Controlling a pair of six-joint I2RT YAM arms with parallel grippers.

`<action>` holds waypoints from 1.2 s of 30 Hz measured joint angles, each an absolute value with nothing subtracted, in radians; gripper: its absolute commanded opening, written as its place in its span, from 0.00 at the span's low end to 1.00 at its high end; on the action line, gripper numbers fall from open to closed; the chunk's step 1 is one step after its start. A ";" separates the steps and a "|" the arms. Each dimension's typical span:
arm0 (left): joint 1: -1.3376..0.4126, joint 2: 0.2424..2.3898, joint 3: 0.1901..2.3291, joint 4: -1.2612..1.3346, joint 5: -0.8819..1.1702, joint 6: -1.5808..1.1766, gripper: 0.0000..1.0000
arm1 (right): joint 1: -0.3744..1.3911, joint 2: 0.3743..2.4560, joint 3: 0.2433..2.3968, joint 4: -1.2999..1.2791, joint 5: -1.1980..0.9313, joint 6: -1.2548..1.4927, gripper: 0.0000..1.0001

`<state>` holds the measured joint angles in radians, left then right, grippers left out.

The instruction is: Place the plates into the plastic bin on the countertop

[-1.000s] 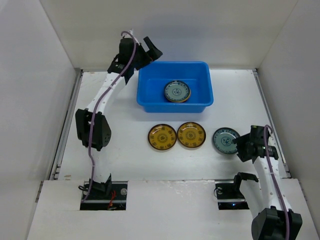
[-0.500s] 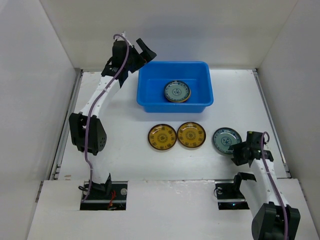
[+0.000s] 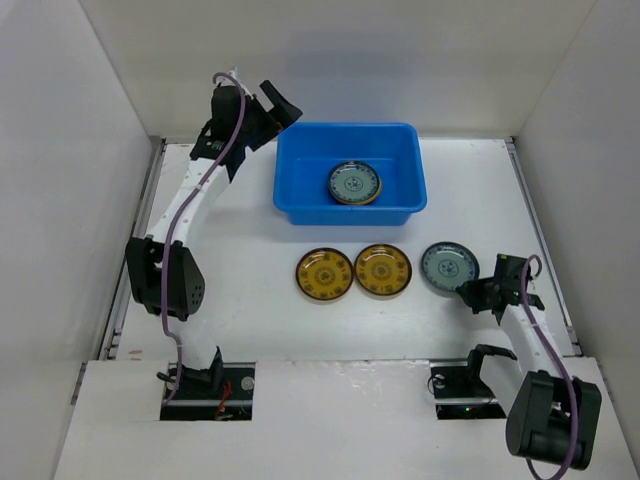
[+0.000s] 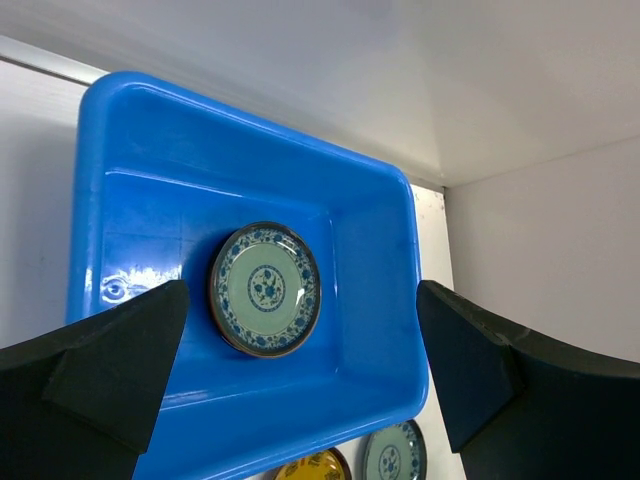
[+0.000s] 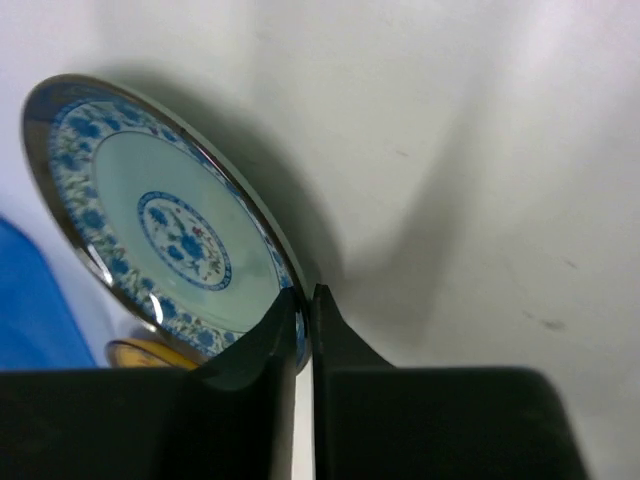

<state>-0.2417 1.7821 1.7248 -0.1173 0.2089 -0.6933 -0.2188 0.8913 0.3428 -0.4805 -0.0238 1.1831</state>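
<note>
- At the far left, your left arm (image 3: 190, 205) reaches up across the white countertop (image 3: 250, 240) toward the back wall.
- Your left gripper (image 3: 280, 103) hangs raised just beside the far-left corner of the blue plastic bin (image 3: 295, 170). In the left wrist view its fingers (image 4: 110, 360) are spread wide with nothing between them. It is an empty, released hand looking down into the bin.
- The bin sits at the back centre of the countertop. The first blue-green plate (image 3: 354, 184) lies flat on a yellow-brown plate in the bin, a little right of the middle and clear of the walls.
- In front of the bin, two plates lie flat side by side and almost touching: the left yellow-brown plate (image 3: 324, 275) and the right yellow-brown plate (image 3: 383, 270).
- Just to their right is the second blue-green plate (image 3: 449, 267). It is near the right yellow-brown plate but apart from it.
- Your right gripper (image 3: 470, 290) meets that plate at its near-right rim. In the right wrist view, its dark fingers (image 5: 250, 350) are pinched together on the rim — a firm grasp on the plate's edge.
- A dark shadow spreads on the white surface beside the plate. You cannot tell from these views whether the plate is lifted clear of the countertop or resting on it.
</note>
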 measured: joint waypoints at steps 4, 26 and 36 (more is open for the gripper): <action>-0.226 1.744 1.692 -0.116 0.208 -0.693 1.00 | -0.252 0.918 0.349 -0.395 -0.047 1.181 0.00; -0.170 1.443 1.290 -0.110 0.131 -0.688 1.00 | -0.269 1.158 1.104 -0.500 0.042 1.025 0.00; -0.176 1.209 1.016 -0.162 0.098 -0.678 1.00 | 0.101 1.647 1.597 -0.433 -0.088 0.796 0.00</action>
<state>-0.1757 1.2087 1.0161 -0.1623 0.0978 -0.6781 0.1013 1.6466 1.5967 -0.4328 -0.0875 0.7959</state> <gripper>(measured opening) 0.997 0.035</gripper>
